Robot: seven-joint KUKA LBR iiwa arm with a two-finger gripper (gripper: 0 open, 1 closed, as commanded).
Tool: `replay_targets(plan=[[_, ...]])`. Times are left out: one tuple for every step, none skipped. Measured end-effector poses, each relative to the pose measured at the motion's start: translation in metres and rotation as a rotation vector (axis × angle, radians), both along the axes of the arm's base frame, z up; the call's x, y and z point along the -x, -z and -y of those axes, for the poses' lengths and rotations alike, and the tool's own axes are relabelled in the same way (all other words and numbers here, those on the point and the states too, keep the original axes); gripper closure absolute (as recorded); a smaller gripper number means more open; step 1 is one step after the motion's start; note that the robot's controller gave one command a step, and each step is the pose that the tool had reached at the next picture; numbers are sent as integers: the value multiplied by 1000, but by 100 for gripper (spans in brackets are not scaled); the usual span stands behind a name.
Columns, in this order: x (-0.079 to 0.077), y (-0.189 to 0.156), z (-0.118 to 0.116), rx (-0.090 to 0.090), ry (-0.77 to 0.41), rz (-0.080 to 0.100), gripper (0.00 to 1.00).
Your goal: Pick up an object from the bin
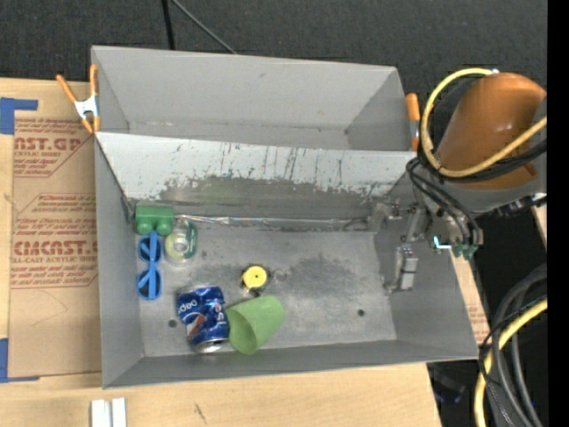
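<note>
Left in bin point(249, 96) — unidentifiable clear thing point(180, 242)

A: Readable text, quick. What have we got?

B: Two spots. First is the crushed blue can point(203, 317), front left on the bin floor. It has white lettering on the blue that reads "pepsi", bent by the dents.

A: Second?

B: The cardboard sheet point(44, 203) lying left of the bin, with red print in repeated, slightly tilted rows. The big letters are cut off by the edge: "…CAST.GP" near the top and "…CAST." lower down. The small line under each big row reads "…-CAST ACRYLIC SHEET".

A: The finer print there?

B: Too small to tell.
</note>
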State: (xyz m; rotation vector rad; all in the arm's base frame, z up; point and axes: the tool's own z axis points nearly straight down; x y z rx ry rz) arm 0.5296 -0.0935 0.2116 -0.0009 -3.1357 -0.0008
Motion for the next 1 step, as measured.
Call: replay_targets(plan=[[36,128,-112,-4,-186,-2,0]])
